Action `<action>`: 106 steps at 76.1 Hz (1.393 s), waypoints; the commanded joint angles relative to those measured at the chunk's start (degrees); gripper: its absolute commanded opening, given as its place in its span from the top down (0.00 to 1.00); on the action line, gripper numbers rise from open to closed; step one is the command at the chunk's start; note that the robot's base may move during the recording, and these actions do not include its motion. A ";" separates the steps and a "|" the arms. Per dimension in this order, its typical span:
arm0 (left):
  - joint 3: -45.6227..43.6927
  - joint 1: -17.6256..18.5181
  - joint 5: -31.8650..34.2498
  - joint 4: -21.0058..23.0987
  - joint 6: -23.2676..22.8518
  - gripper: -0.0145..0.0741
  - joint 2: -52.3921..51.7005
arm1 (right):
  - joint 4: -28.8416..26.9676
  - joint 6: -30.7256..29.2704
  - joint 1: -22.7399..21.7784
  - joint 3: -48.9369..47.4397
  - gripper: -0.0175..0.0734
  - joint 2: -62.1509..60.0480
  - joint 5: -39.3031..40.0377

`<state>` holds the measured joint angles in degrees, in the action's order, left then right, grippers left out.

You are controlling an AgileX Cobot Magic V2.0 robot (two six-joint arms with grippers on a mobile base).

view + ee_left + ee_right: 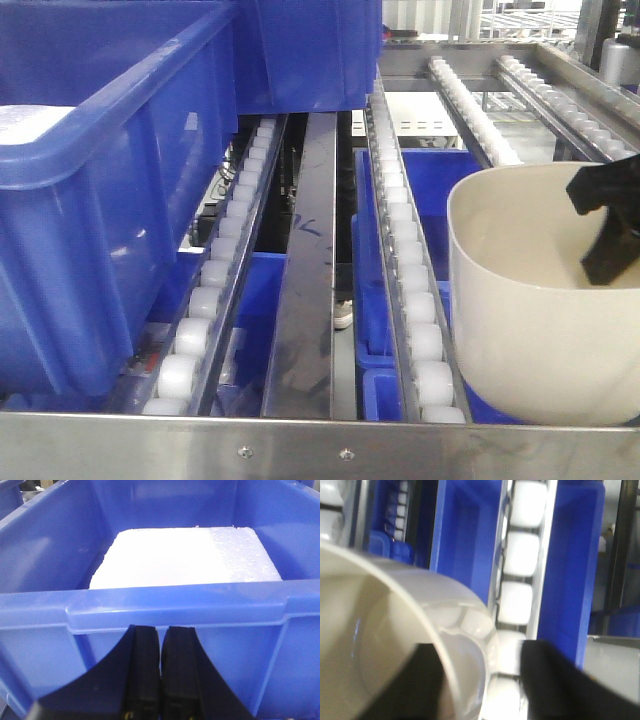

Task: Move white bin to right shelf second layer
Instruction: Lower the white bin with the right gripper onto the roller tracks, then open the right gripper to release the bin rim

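Surface: right shelf second layer (300, 300), a stainless rack tier; lanes of white rollers (405, 260) run front to back, with a flat steel front rail (300, 445) across the near edge.
Room: more roller lanes and steel framing behind, upper right; detail there too small to tell.
White bin (540, 330): at the right of the tier, mouth up, slightly tilted, beside a roller lane; whether its base rests on the rollers cannot be told.
Right pincer (485, 680): grasping the white bin's rim, one dark finger inside the wall, one outside.
Left pincer (161, 665): clenched, fingers together, empty, just in front of a blue crate (165, 610).
Crate contents: white foam slab (185, 557).
Surroundings: further blue crates (300, 50) at the back of the tier and under it.
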<state>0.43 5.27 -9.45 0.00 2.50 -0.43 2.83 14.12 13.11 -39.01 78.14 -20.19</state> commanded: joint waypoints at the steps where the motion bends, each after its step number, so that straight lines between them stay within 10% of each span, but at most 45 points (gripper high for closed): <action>1: 2.11 0.33 5.01 0.00 -0.30 0.74 -0.80 | 0.10 0.04 0.03 -1.92 0.23 -2.11 4.14; 74: 2.11 0.33 5.01 0.00 -0.30 0.74 -0.80 | 0.10 0.04 0.03 -1.98 0.23 -18.35 7.54; 84: 2.11 0.33 5.01 0.00 -0.30 0.74 -0.80 | 0.16 0.04 -0.04 -1.86 0.38 -24.19 9.76; 95: 2.11 0.33 5.01 0.00 -0.30 0.74 -0.80 | 0.28 -0.01 -0.08 -1.51 0.76 -32.53 9.86; 106: 2.11 0.33 5.01 0.00 -0.30 0.74 -0.80 | 0.73 -0.01 -2.49 1.73 0.75 -40.56 10.51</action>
<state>0.43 5.27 -9.45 0.00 2.50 -0.43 2.75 14.23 12.17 -37.34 41.56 -14.60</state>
